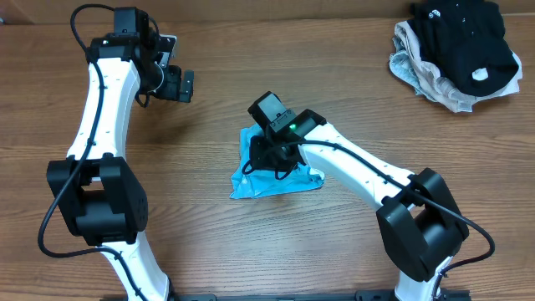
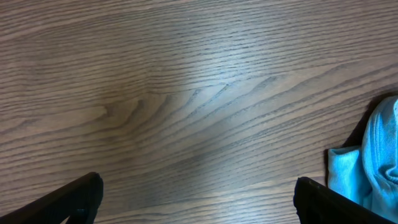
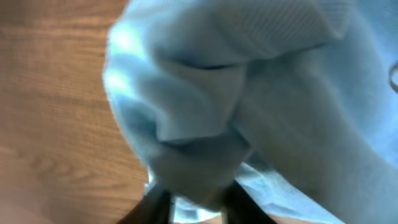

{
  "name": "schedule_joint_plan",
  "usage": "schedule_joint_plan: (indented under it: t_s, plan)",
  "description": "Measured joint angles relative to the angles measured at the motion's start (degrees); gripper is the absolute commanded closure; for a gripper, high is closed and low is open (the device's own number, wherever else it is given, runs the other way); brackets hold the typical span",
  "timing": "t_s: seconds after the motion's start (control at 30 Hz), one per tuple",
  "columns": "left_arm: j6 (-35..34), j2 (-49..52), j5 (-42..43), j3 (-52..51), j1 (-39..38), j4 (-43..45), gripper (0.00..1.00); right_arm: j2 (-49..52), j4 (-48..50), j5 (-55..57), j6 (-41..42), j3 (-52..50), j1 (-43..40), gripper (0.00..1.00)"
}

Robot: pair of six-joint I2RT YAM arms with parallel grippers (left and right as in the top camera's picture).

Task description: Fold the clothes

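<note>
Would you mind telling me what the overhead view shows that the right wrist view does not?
Only overhead: both arms, the left gripper open over bare wood, and a black garment piled with a beige-and-white cloth at the far right corner. Only the right wrist: a close look at the right gripper, its fingers pinching a bunched fold of fabric. Both: the blue T-shirt and the wooden table.
</note>
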Motion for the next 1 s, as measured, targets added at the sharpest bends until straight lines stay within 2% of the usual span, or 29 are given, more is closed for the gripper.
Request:
schedule_joint_plan:
  t_s: [0.23, 0.4, 0.57, 0.7, 0.73, 0.77, 0.8, 0.87, 1.0]
  plan:
    - [0.0, 0.0, 0.0, 0.0, 0.0, 0.09, 0.0, 0.0, -1.44, -1.11, -1.44, 0.52, 0.5, 0.96]
    - [0.0, 0.0, 0.0, 0.0, 0.0, 0.17, 0.0, 0.0, -4.02, -1.51, -5.35, 4.2, 4.72, 0.96]
    - [0.0, 0.0, 0.0, 0.0, 0.0, 0.33, 0.0, 0.0, -11.78, -2.49, -9.2, 4.96, 11.06, 0.96]
    - [0.0, 0.0, 0.0, 0.0, 0.0, 0.39, 0.0, 0.0, -18.97, -3.13, -10.75, 4.98, 13.03, 0.96]
    - [0.0, 0.0, 0.0, 0.0, 0.0, 0.46, 0.0, 0.0, -20.31, -3.13, -10.99, 4.98, 12.98, 0.86]
    - [0.0, 0.0, 0.0, 0.0, 0.0, 0.57, 0.0, 0.0, -21.11, -3.13, -11.1, 4.98, 12.79, 0.64]
    - [0.0, 0.0, 0.0, 0.0, 0.0, 0.66, 0.0, 0.0, -21.38, -3.17, -11.67, 4.98, 12.68, 0.5]
    - [0.0, 0.0, 0.0, 0.0, 0.0, 1.18, 0.0, 0.0, -21.31, -3.45, -12.83, 4.98, 12.5, 0.31]
    - [0.0, 0.0, 0.0, 0.0, 0.0, 1.62, 0.0, 0.0, -21.24, -3.48, -13.16, 5.01, 12.26, 0.26]
